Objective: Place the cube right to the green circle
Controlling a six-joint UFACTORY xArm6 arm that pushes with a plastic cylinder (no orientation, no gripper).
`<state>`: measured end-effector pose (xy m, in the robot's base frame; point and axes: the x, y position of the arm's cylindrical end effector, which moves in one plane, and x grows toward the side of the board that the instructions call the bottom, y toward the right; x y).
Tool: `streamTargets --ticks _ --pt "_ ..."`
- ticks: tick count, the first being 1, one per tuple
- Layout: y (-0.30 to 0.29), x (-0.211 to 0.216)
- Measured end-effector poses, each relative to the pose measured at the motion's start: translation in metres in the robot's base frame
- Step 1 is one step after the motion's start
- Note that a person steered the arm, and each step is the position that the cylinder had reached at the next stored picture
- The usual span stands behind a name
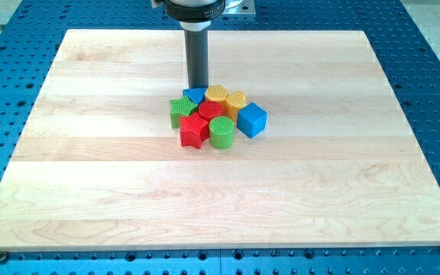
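Camera view: eight blocks in one tight cluster. Nearest: one red star block [194, 131], one green cylinder block [222, 132]. Behind: one blue cube block [252, 120] at 3 o'clock of the cluster, one red round block [210, 111], one green ridged block [180, 111]. Farthest: two yellow blocks [217, 94] [236, 100], one blue wedge-like block [194, 95]. My tip [198, 88] touches the wedge at 12 o'clock; a bare rod, no jaws. Pale wooden board [90, 176] on blue perforated table [434, 53].
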<state>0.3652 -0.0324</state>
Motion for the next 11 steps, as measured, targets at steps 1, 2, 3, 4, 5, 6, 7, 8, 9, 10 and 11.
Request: streamTargets --ticks 1,2,3,4,5,6,7,8,9,10,11 --pt "0.032 -0.028" --pt "0.104 -0.013" --pt "0.145 0.049" --pt "0.123 0.068" --pt "0.102 0.076" --pt "0.107 0.086" --pt "0.146 0.116" --pt "0.118 0.104" --pt "0.116 0.091" --pt "0.112 0.112" --pt "0.074 0.114"
